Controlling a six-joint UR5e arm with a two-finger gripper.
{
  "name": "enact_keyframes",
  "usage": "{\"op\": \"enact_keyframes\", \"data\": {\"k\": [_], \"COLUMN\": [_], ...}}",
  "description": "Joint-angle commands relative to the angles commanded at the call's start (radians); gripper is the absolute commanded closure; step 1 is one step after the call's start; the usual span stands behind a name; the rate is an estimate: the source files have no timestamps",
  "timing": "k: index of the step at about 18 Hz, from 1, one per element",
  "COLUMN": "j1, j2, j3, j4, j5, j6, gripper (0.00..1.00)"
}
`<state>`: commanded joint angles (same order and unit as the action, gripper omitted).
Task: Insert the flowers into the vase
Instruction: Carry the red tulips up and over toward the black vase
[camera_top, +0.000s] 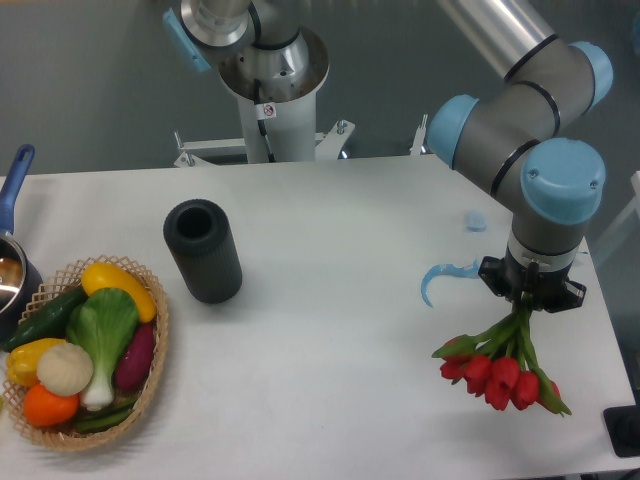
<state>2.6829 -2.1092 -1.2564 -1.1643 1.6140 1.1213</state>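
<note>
You have the bunch of red tulips with green leaves and bound stems at the near right of the white table, blooms hanging down and fanned toward the near edge, stems running up into the black two-finger hand of the grey and blue arm. The hand is closed on the stems just above the leaves; the fingertips themselves are in view above the foliage. A curved pale blue strip lies on the table just left of the hand, and a small pale blue piece sits farther back on the right. The matte black ribbed cylinder vase stands well apart from the flowers, left of centre, upright with its round mouth open to your view. At the near left you will find a wicker basket holding coloured vegetables, including a yellow pepper, a green leafy stalk, a purple piece and an orange one. A blue-handled pot is cut off by the left edge, just behind the basket.
</note>
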Motion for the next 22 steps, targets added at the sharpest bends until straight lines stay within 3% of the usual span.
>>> {"op": "enact_keyframes", "data": {"k": [4, 11, 14, 19, 22], "j1": [-0.002, -0.046, -0.074, -0.078, -0.069], "j2": [0.021, 0.028, 0.045, 0.101, 0.132], "j3": [0.003, -0.044, -0.057, -0.124, -0.147], "j4": [0.032, 0.219, 0.268, 0.371, 0.374], "j5": [-0.085, -0.204, -0.253, -0.541, -0.761], "j6": [-0.002, -0.096, -0.149, -0.225, -0.236], "gripper": [0.96, 0.96, 0.96, 0.96, 0.96]}}
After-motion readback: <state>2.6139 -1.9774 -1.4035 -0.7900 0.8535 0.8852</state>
